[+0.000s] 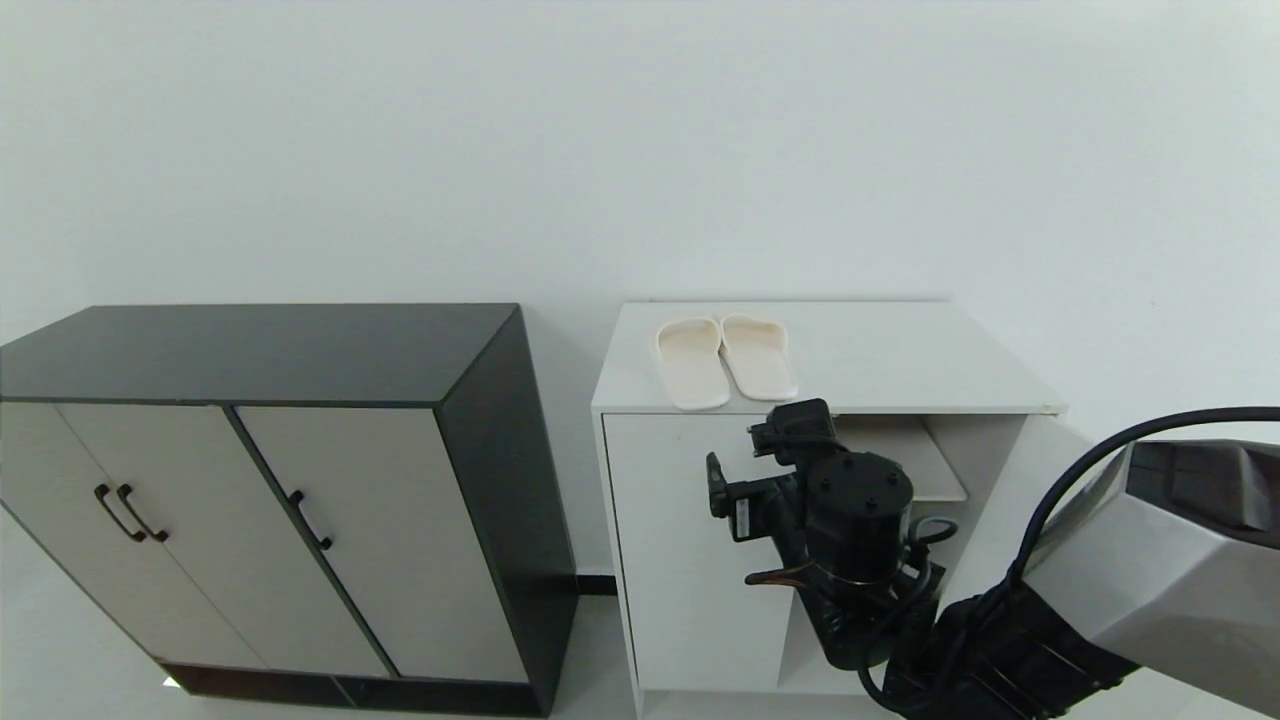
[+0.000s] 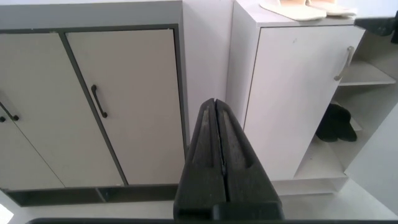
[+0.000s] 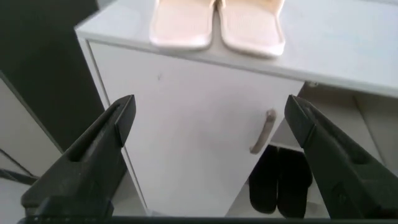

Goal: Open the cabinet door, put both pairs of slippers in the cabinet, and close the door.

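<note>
Right pincer [image 3: 210, 106], spread wide, hangs before white cabinet [image 3: 186, 124], below cream slippers [image 3: 183, 25].

The head camera looks forward and down from high up at a dark cabinet [image 1: 260, 350] and a white cabinet [image 1: 690, 540] against a wall [image 1: 640, 150]. The left wrist camera sits lower and farther back, facing both fronts. The right wrist camera is close to the white cabinet's door [image 3: 186, 130], tilted slightly down. All three share the white cabinet and the cream slippers [image 1: 725, 358] on top.
</note>
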